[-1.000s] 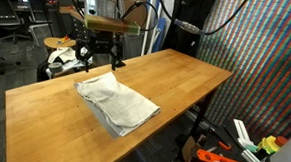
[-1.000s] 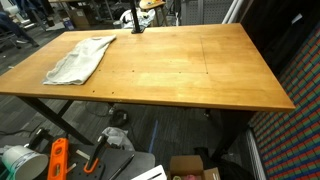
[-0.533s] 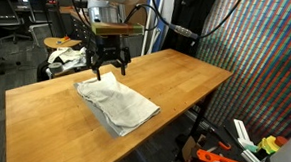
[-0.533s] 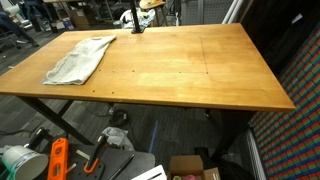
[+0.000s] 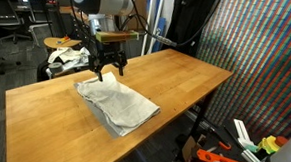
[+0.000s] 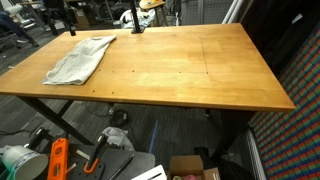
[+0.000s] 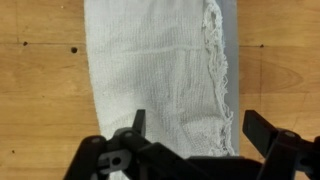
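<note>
Wooden table [image 5: 185,79], white towel [image 5: 117,105], pincer [image 5: 110,73] spread above

Both exterior views share table [image 5: 186,84] and towel [image 5: 117,105]; wrist view looks closely straight down.

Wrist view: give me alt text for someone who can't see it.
A pale woven towel lies flat on a wooden table, filling the middle of the picture, its edge toward the picture's right frayed. The black gripper stands open at the bottom, its two fingers straddling that frayed edge.
</note>
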Motion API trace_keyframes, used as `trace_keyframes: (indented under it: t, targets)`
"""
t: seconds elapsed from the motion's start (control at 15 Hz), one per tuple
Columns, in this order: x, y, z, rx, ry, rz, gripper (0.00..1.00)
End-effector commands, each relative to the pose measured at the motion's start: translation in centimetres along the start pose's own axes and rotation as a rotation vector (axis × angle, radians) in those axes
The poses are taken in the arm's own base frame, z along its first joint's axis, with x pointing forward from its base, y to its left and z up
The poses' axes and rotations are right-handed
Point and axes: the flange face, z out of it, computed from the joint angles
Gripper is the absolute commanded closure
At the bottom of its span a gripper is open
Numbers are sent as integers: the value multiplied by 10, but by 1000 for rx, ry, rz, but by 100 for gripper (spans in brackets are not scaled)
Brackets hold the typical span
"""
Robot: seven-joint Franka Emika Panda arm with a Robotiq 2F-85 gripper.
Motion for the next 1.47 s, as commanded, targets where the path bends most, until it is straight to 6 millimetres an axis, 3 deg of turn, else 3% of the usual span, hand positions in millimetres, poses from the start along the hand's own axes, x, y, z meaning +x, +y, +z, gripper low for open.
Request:
trace_keyframes:
  t: [0.0, 0.53, 0.87, 1.4]
  targets:
    - [34, 15, -2, -4, 46, -15, 0]
    - [73, 40, 36, 138, 96, 55, 0]
    - [88, 50, 56, 218, 123, 111, 0]
    - [101, 64, 87, 178, 187, 149, 0]
